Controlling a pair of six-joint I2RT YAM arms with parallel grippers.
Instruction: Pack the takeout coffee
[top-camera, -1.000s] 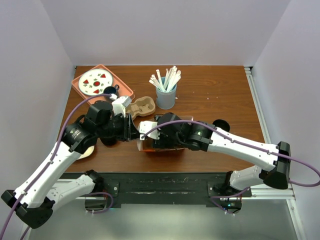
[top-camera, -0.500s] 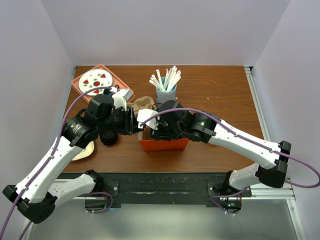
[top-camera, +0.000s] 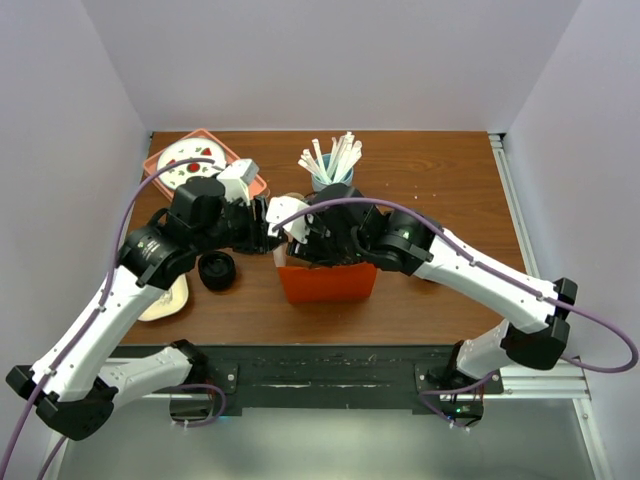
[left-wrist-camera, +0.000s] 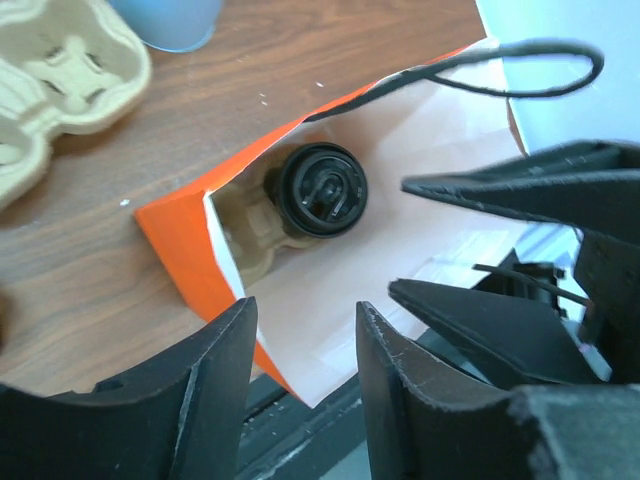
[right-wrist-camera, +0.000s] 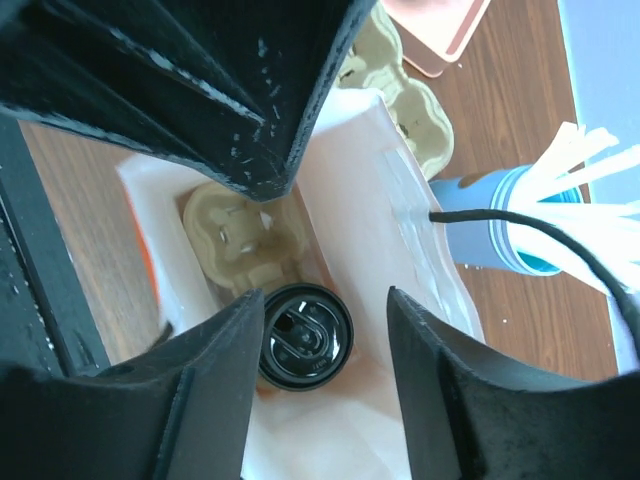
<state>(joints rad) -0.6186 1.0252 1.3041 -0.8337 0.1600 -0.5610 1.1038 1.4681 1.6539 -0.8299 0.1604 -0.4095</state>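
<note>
The orange paper bag (top-camera: 326, 282) stands upright mid-table with its mouth open. Inside it a coffee cup with a black lid (left-wrist-camera: 322, 190) (right-wrist-camera: 305, 335) sits in a cardboard carrier (right-wrist-camera: 233, 225). Above the bag's left rim my left gripper (top-camera: 272, 222) (left-wrist-camera: 305, 310) stands open, and a corner of the bag's wall lies loose between its fingers (left-wrist-camera: 215, 390). The right gripper (top-camera: 300, 236) (right-wrist-camera: 322, 300) hangs open over the bag's mouth, straddling the lid from above without touching it. The bag's black cord handle (left-wrist-camera: 520, 65) stands free.
Behind the bag stands a blue cup of white straws (top-camera: 331, 180). To its left lies a second cardboard carrier (left-wrist-camera: 60, 80), and a pink tray (top-camera: 252, 181) holds a plate at the back left. A loose black lid (top-camera: 217, 270) lies left of the bag.
The bag has come upright, its orange front now showing. Both grippers rose and shifted toward the back. The left jaws have spread apart; the right jaws have narrowed a little.
</note>
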